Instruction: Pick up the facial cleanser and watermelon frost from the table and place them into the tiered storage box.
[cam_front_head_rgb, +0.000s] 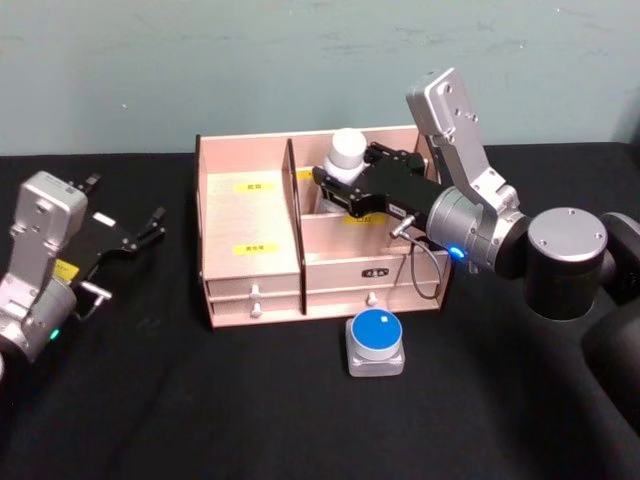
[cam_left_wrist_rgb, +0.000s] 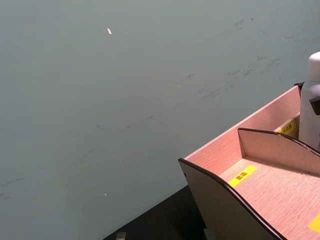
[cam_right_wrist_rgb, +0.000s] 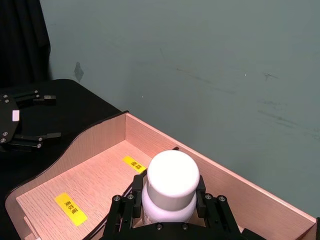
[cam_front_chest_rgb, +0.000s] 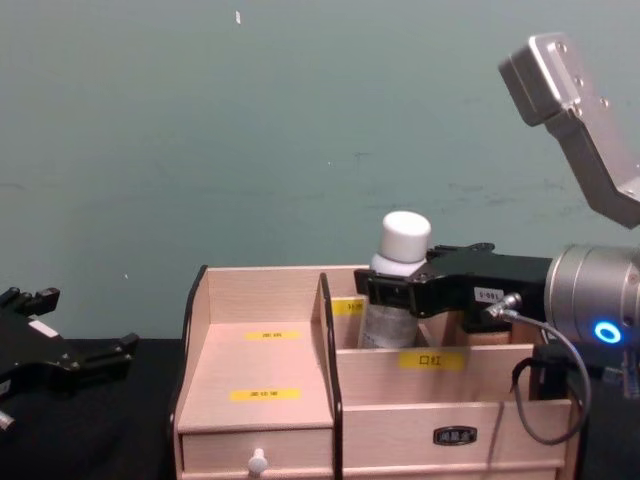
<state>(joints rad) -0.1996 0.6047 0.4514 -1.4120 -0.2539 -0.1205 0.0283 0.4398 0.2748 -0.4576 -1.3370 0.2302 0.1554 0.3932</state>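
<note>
Pinching the bottle (cam_front_head_rgb: 347, 152) just below its white cap, the right claw (cam_front_head_rgb: 335, 188) reaches in from the right, level with the top of the wooden box (cam_front_head_rgb: 225, 225), one finger on each side of the neck. The bottle leans a little, its cap tipped to the right of its base, with its lower part down inside the back compartment on the right side of the box, behind the front right tier. Whether its base rests on the compartment floor is hidden by the front wall, so I judge the next move to be a short straight drop, if any, and then a release.

A small tub (cam_front_head_rgb: 376, 340) with a blue lid sits on the black table (cam_front_head_rgb: 200, 410) just in front of the box's drawers, toward the robot. It lies below and in front of the right claw, and that arm is clearly the nearer one. The left claw (cam_front_head_rgb: 120, 205) rests well apart at the table's left edge, fingers spread and holding nothing.
</note>
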